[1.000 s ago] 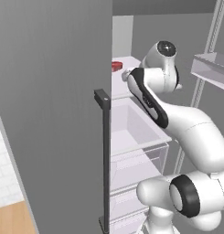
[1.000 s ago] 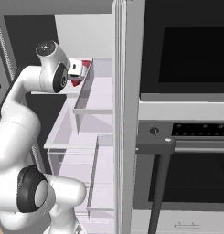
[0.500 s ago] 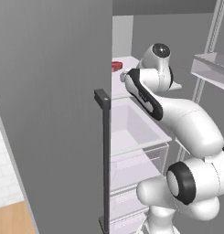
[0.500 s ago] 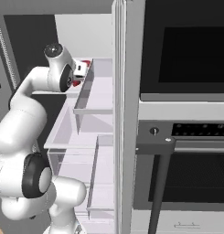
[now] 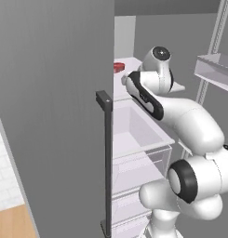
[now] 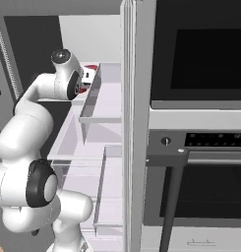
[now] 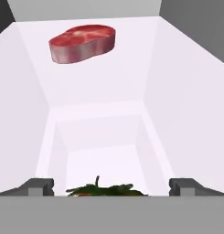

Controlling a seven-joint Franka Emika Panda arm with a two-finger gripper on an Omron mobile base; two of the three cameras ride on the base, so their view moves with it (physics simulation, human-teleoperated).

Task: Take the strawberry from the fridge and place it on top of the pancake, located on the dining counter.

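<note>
Right there at the bottom of the hand view, the strawberry (image 7: 106,190) peeks up between the two fingertips (image 7: 38,186), only its green leafy top and a sliver of red showing above the lower edge. The gripper (image 7: 112,188) has its jaws spread wide, one tip well off to each side of the berry, and neither tip touches it as far as can be seen. The berry sits on the white shelf floor (image 7: 99,137) just ahead of the hand, with the shelf's flat surface running out on both sides.

Farther ahead of the gripper, toward the back of that shelf, lies a raw steak (image 7: 82,42), red with a pale marbled top, well apart from the berry.

From the left base camera, the arm (image 5: 180,116) reaches forward into the fridge (image 5: 55,93), past the grey door and its dark bar handle (image 5: 106,162); a bit of red meat shows beyond the wrist. Below the arm sit the clear drawers (image 5: 138,139). From the right base camera, an oven (image 6: 200,118) stands beside the fridge.
</note>
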